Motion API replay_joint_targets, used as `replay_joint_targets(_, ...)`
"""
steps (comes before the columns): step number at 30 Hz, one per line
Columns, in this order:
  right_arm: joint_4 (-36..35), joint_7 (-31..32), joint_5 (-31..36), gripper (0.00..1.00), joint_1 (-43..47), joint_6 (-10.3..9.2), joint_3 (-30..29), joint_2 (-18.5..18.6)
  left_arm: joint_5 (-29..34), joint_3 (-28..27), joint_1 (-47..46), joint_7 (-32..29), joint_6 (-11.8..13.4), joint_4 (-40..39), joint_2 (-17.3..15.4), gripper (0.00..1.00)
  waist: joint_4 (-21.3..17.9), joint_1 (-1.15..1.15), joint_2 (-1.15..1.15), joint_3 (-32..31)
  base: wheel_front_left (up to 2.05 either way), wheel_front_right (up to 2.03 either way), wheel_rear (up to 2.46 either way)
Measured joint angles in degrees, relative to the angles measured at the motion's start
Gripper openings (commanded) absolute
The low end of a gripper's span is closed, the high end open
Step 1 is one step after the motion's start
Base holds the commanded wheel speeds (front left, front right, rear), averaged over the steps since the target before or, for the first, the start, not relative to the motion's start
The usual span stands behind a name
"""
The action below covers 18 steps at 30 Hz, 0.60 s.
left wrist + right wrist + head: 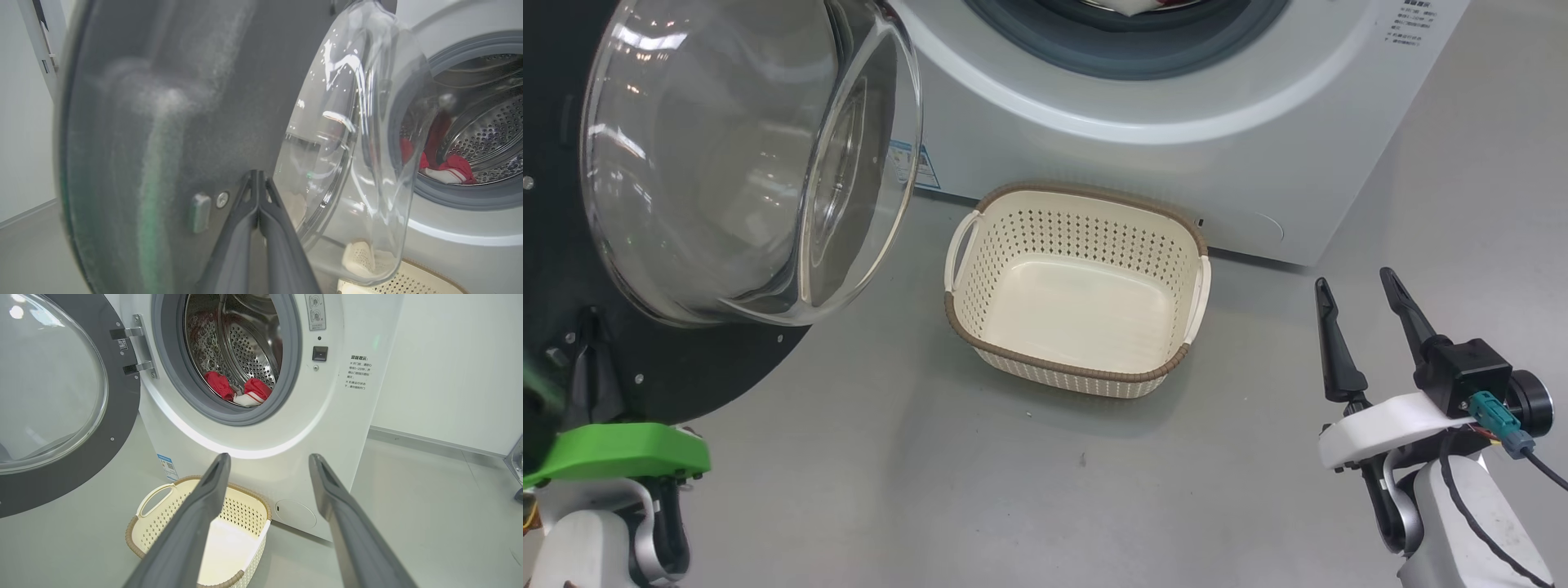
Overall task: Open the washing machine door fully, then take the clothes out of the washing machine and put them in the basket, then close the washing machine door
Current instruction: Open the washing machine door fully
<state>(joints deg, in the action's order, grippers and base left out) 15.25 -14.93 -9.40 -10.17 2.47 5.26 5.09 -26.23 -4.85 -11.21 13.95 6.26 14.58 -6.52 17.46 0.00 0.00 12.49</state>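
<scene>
Closed, empty dark fingers of the left gripper (pixel 258 183) appear set against the inner face of the round, black-rimmed, glass-bowled washing machine door (pixel 163 122). Wide-spread, the right gripper (pixel 1355 278) holds nothing. Red-and-white fabric clothes (pixel 245 392) are seen inside the white front-loading washing machine (pixel 1094 155), above the empty cream perforated plastic basket (pixel 1078 194). A steady push near the rim is advised until the door is swung fully clear.

- The smooth grey floor (pixel 915 490) bears one small dark speck (pixel 1082 460) on the near side of the basket.
- The white washing machine (pixel 1111 163) stands on it.
- The cream basket (pixel 1078 233) sits upright on the floor, close against the machine's front, below the drum mouth.
</scene>
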Motion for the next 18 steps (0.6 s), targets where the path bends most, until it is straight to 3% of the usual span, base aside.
replay_joint_targets(8, 0.13, 0.00, -0.01, 1.00, -0.05, 0.43, -0.33, -0.11, -0.26, -4.35, -1.70, 0.32, 0.02, 3.66, -1.87, 0.00, -0.16, 0.00, 0.00, -0.18, 0.00, 0.00, 0.00)
replay_joint_targets(18, 0.25, 0.00, 0.00, 1.00, -0.05, 0.49, -0.48, -0.31, 0.21, -4.98, -2.30, 0.45, 0.27, 5.48, -2.14, 0.00, -0.52, 0.00, 0.00, -0.33, 0.00, 0.00, 0.00)
